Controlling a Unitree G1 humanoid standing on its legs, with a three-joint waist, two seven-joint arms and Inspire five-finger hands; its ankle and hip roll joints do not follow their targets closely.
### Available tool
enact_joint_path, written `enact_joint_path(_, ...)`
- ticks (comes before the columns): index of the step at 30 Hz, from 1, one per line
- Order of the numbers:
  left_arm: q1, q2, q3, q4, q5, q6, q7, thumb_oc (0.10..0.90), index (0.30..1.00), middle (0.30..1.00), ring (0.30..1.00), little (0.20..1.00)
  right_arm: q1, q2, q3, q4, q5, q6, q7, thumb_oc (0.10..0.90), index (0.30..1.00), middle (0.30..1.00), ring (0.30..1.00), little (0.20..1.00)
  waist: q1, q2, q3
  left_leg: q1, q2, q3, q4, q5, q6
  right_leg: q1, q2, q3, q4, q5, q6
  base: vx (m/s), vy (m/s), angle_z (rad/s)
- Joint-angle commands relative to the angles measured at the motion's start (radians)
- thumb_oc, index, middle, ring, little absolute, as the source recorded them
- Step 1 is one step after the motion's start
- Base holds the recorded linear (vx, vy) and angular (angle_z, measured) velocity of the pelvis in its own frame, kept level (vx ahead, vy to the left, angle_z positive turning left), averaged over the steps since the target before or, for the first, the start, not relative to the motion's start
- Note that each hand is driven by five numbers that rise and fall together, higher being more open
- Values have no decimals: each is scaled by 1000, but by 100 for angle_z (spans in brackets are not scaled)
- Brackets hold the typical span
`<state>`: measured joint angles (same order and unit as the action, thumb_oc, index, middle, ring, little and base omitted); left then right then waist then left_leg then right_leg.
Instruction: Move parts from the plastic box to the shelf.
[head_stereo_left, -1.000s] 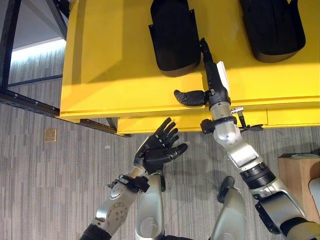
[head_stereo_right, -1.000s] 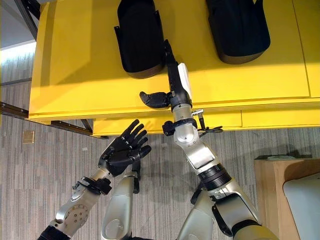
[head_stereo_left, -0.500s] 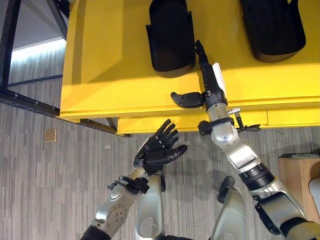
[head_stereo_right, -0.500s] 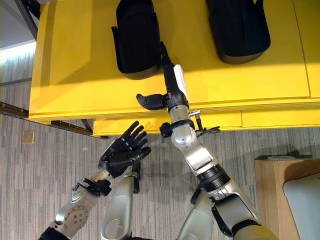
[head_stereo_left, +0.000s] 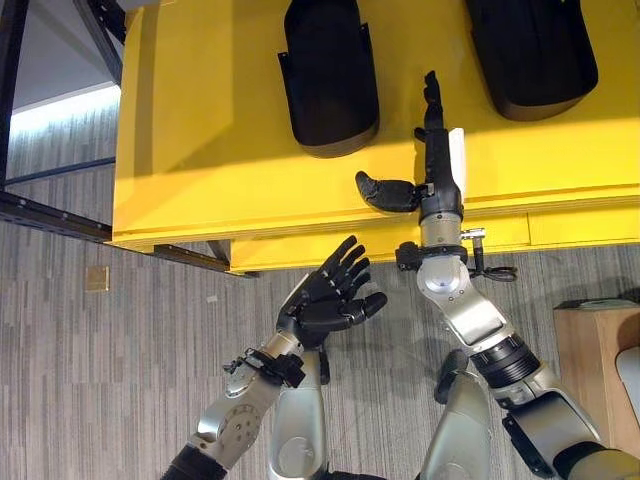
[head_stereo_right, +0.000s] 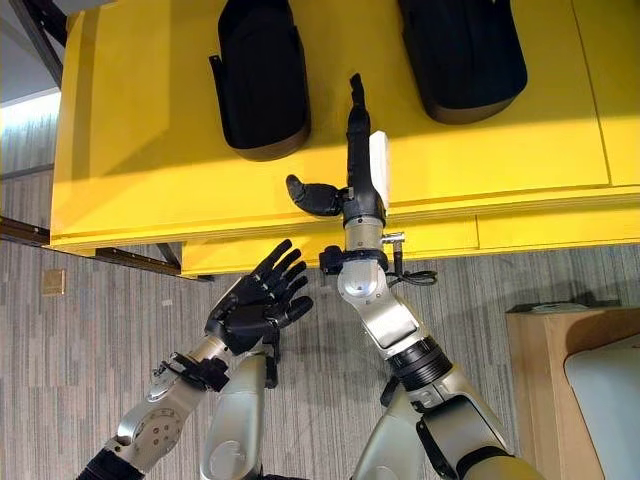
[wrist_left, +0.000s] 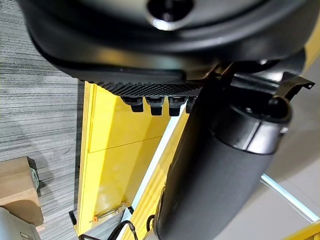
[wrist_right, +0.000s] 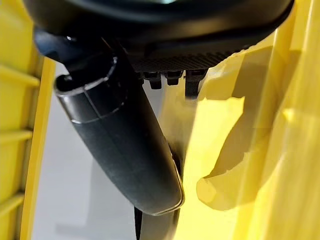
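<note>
Two black parts lie on the yellow shelf in the left eye view. One part sits just beyond and to the thumb side of the right hand, and the other part sits beyond that hand on its outer side. The right hand reaches over the shelf's front edge with its fingers straight and its thumb spread wide; it holds nothing and touches neither part. The left hand hovers over the floor, short of the shelf's edge, palm up, fingers loosely spread and empty.

From the right eye view the layout reads the same: the nearer part lies apart from the right hand's fingertips, the farther part lies well beyond its white-covered side, and the left hand hangs below the shelf's front lip with nothing in it.

Looking along the left wrist, the left hand's dark thumb stands out in front of the yellow shelf side, and short fingertips show with nothing between them.

Along the right wrist, the thumb juts out over the yellow surface, again with no part in the grasp.

My judgement: at least two parts are already placed, and both hands are free. Whether more parts wait in the plastic box cannot be told, so the remaining work is unknown.
</note>
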<state>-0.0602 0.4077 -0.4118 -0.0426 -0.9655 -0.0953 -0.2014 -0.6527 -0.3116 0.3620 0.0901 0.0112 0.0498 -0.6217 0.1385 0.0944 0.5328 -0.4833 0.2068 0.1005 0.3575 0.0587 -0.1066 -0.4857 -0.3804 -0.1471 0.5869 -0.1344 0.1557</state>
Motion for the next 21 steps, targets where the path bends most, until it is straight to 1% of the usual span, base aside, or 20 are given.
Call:
enact_joint_path(1, -8, -23, -3, -174, 25, -103, -23, 900, 1000, 1000, 1000, 1000, -77, 23, -94, -146, -38, -175, -43, 900, 1000, 1000, 1000, 1000, 4, 24, -13, 42, -44, 36, 29, -104, 75, 20, 96, -31, 31, -36, -107, 0, 0, 0)
enact_joint_path(3, -2, -21, -2, -171, 24, -108, -25, 900, 1000, 1000, 1000, 1000, -73, 26, -103, -170, -13, -182, -16, 900, 1000, 1000, 1000, 1000, 1, 25, -13, 48, -44, 38, 26, -104, 74, 24, 98, -30, 31, -37, -107, 0, 0, 0)
enact_joint_path(4, 2, -21, -1, -167, 28, -112, -28, 900, 1000, 1000, 1000, 1000, -69, 28, -103, -184, -5, -197, 5, 900, 1000, 1000, 1000, 1000, -1, 25, -13, 51, -44, 39, 24, -104, 73, 26, 100, -28, 30, -37, -107, 0, 0, 0)
enact_joint_path(7, 6, -22, -1, -160, 33, -120, -32, 900, 1000, 1000, 1000, 1000, -55, 29, -95, -214, -6, -208, 30, 900, 1000, 1000, 1000, 1000, -4, 25, -13, 59, -44, 42, 18, -102, 72, 31, 102, -27, 28, -37, -106, 4, -11, 0)
enact_joint_path(10, 19, -27, 12, -144, 32, -122, -31, 900, 1000, 1000, 1000, 1000, -3, 32, -62, -286, 19, -229, 114, 900, 1000, 1000, 1000, 1000, -15, 22, -13, 101, -42, 52, -10, -95, 70, 66, 105, -25, 4, -33, -104, 19, -78, -2)
enact_joint_path(11, 33, -32, 28, -132, 41, -114, 1, 900, 1000, 1000, 1000, 1000, 53, 19, -50, -338, 31, -243, 179, 900, 1000, 1000, 1000, 1000, -23, 19, -13, 133, -39, 55, -29, -91, 68, 92, 105, -25, -9, -31, -100, 13, -104, -6)
enact_joint_path(13, 43, -35, 38, -111, 51, -129, 44, 900, 1000, 1000, 1000, 1000, 85, 11, -34, -364, 54, -259, 218, 900, 1000, 1000, 1000, 1000, -27, 18, -13, 156, -34, 59, -41, -85, 67, 110, 107, -24, -17, -30, -99, 9, -111, -8)
enact_joint_path(14, 54, -38, 54, -95, 54, -135, 87, 900, 1000, 1000, 1000, 1000, 124, 1, -24, -398, 68, -267, 266, 900, 1000, 1000, 1000, 1000, -32, 16, -13, 179, -28, 59, -51, -83, 64, 131, 107, -26, -22, -32, -99, 4, -175, -8)
enact_joint_path(15, 66, -40, 78, -67, 113, -155, 151, 900, 1000, 1000, 1000, 1000, 138, -3, -1, -426, 72, -272, 308, 900, 1000, 1000, 1000, 1000, -36, 12, -13, 203, -23, 60, -62, -79, 60, 152, 109, -26, -28, -34, -99, 17, -198, -9)
enact_joint_path(16, 70, -36, 99, -45, 141, -165, 164, 900, 1000, 1000, 1000, 1000, 149, -3, 14, -456, 81, -259, 329, 900, 1000, 1000, 1000, 1000, -36, 9, -20, 222, -15, 58, -75, -74, 55, 167, 113, -28, -33, -38, -101, 36, -216, -8)
enact_joint_path(17, 82, -28, 118, -36, 126, -175, 159, 900, 1000, 1000, 1000, 1000, 163, -17, 21, -475, 94, -255, 352, 900, 1000, 1000, 1000, 1000, -35, 5, -34, 239, -8, 53, -88, -68, 50, 185, 116, -35, -39, -44, -104, 58, -258, -10)
enact_joint_path(18, 110, -24, 149, -44, 92, -178, 163, 900, 1000, 1000, 1000, 1000, 169, -38, 31, -500, 108, -208, 403, 900, 1000, 1000, 1000, 1000, -27, 4, -58, 257, 5, 48, -108, -59, 44, 203, 124, -41, -51, -52, -112, 40, -245, -7)
enact_joint_path(19, 119, -21, 157, -45, 90, -189, 168, 900, 1000, 1000, 1000, 1000, 168, -44, 35, -505, 108, -194, 418, 900, 1000, 1000, 1000, 1000, -25, 3, -63, 263, 9, 47, -114, -56, 42, 209, 126, -42, -55, -54, -114, 30, -304, -2)
enact_joint_path(21, 157, -16, 199, -41, 118, -175, 158, 900, 1000, 1000, 1000, 1000, 162, -78, 58, -501, 99, -122, 470, 900, 1000, 1000, 1000, 1000, -1, -3, -100, 296, 40, 28, -158, -26, 25, 247, 141, -62, -68, -67, -127, 45, -279, -2)
